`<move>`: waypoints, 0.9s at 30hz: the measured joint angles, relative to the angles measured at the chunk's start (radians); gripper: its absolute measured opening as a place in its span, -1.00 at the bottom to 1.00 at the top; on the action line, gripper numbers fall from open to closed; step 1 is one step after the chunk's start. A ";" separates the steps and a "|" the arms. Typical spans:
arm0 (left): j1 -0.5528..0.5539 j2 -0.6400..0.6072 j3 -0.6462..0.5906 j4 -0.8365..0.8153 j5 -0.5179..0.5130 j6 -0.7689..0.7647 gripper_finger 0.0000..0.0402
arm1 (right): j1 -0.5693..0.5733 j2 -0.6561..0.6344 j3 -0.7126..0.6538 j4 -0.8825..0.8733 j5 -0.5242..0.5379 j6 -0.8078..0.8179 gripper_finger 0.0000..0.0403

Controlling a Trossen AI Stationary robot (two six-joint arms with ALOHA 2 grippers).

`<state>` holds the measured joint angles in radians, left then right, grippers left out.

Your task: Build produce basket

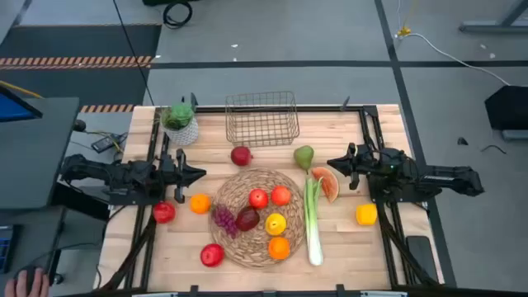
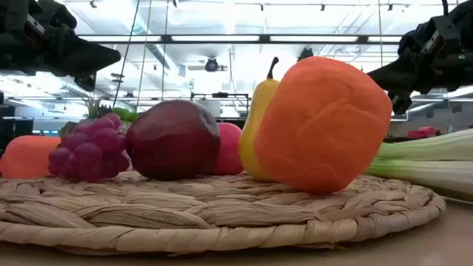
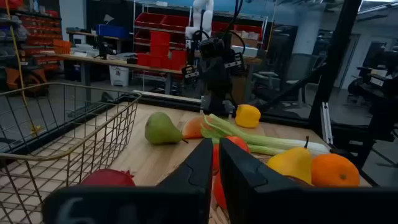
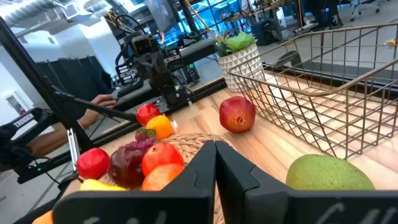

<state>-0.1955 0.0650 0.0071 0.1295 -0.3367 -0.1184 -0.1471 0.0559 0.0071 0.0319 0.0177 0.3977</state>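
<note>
The dark left arm lies level along the table's left side, its dark two-finger left gripper (image 1: 198, 173) pointing inward with the fingers (image 3: 198, 167) pressed nearly together. The dark right arm mirrors it on the right side, its right gripper (image 1: 332, 164) closed too, fingers (image 4: 200, 163) touching.

- Round woven straw mat (image 1: 247, 239) lying flat at the middle of the wooden worktop (image 1: 346, 256).
- White pot with green plant (image 1: 180, 122) standing upright at a far corner.
- Red bins (image 3: 163, 38) shelved in the room beyond.
</note>
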 joint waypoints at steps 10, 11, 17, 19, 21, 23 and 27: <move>0.000 0.000 0.000 0.000 0.000 0.000 -0.83 | 0.000 0.000 0.000 0.000 0.000 0.000 -0.93; 0.000 0.000 0.000 0.000 0.000 0.000 -0.83 | 0.000 0.000 0.000 0.000 0.000 0.000 -0.93; 0.000 0.000 0.000 0.000 0.000 0.000 -0.84 | 0.000 0.000 0.000 0.000 0.000 0.000 -0.93; 0.000 0.000 0.000 0.000 0.000 0.000 -0.85 | 0.000 0.000 0.000 0.000 0.000 0.000 -0.93; 0.000 0.000 0.000 0.000 0.000 0.000 -0.86 | 0.000 0.000 0.000 0.000 0.000 0.000 -0.93; 0.000 0.000 0.000 0.000 0.000 0.000 -0.86 | 0.000 0.000 0.000 0.000 0.000 0.000 -0.93; 0.000 0.000 0.000 0.000 0.000 0.000 -0.83 | 0.000 0.000 0.000 0.000 0.000 0.000 -0.93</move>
<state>-0.1955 0.0654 0.0074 0.1295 -0.3367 -0.1188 -0.1474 0.0559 0.0067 0.0318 0.0177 0.3977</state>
